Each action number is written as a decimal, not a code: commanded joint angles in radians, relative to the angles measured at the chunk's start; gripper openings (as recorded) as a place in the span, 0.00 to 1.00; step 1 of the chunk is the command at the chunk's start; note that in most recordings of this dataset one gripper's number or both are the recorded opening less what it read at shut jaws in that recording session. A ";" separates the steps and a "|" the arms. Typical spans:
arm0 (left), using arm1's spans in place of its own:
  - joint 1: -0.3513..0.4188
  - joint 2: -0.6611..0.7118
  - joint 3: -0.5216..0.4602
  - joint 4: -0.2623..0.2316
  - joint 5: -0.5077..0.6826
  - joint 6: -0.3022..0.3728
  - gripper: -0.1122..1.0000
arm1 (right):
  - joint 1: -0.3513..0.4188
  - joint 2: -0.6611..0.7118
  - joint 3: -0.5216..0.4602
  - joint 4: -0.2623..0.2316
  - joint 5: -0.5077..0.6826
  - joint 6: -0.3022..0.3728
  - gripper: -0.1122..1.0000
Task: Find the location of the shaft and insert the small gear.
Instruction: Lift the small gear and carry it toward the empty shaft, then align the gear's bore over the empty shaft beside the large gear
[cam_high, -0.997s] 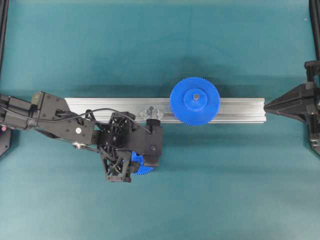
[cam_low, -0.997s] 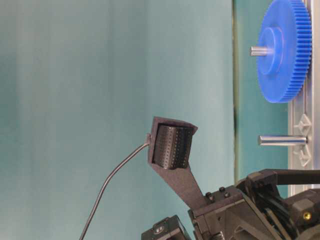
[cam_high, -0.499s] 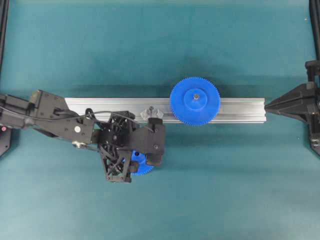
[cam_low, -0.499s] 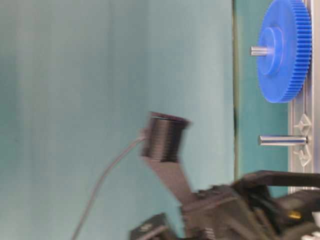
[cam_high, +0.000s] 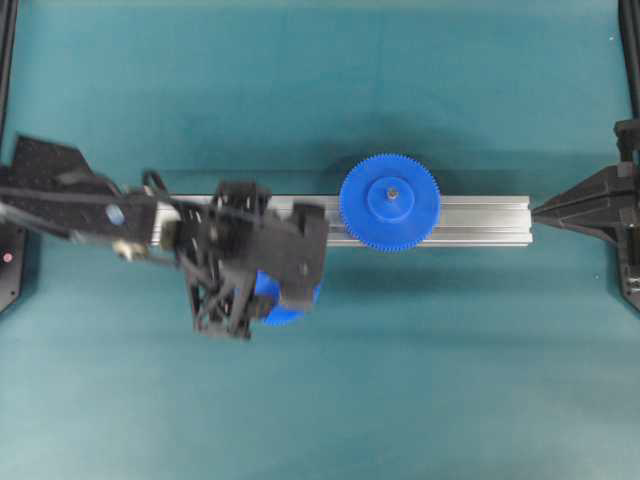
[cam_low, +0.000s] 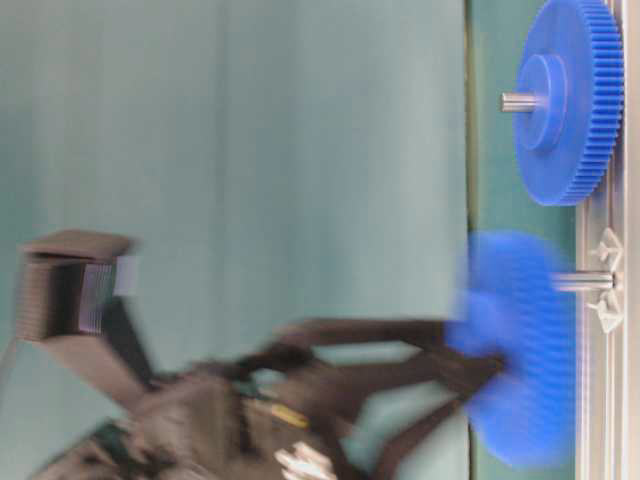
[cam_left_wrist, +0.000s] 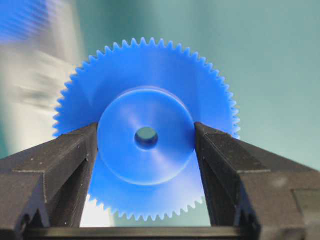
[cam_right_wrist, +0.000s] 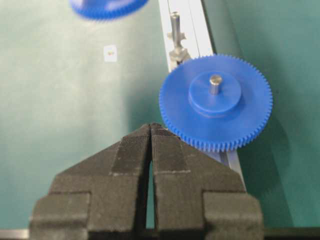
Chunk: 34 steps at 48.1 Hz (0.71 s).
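Because the left gripper (cam_left_wrist: 146, 150) clamps the small gear (cam_left_wrist: 146, 136) by its raised round hub, one black finger (cam_left_wrist: 60, 165) on each side, the hold looks well chosen: the hub is smooth, thick and stiff, and the teeth stay free of the pads. I judge the gear to be light, rigid plastic, somewhat slick on that polished hub, so it could rotate or tilt in the grip if it meets the pin off-centre. Its dark centre hole faces the wrist camera and is unobstructed.

From the table-level view the small gear (cam_low: 515, 345) is blurred, held just beside the shaft (cam_low: 585, 282), which stands out from the aluminium rail (cam_low: 605, 400); whether the pin has entered the hole I cannot tell. Overhead, the gear (cam_high: 275, 300) shows partly under the left arm at the rail's near edge.

Farther along the rail (cam_high: 480, 220), the larger blue gear (cam_high: 390, 202) sits on its own pin, its teeth near where the small one must seat, so meshing may call for a slight turn.

At the far end, the right gripper (cam_right_wrist: 150, 145) rests with its jaws pressed together on nothing, off the rail's right end.
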 joint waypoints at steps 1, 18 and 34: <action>0.028 -0.037 -0.028 0.005 -0.003 0.009 0.69 | -0.002 0.005 -0.009 -0.002 -0.006 0.009 0.12; 0.094 0.002 -0.028 0.005 -0.032 0.100 0.69 | -0.002 -0.011 -0.003 -0.002 -0.008 0.009 0.12; 0.109 0.086 -0.028 0.005 -0.095 0.110 0.69 | 0.000 -0.018 0.002 -0.002 -0.008 0.009 0.12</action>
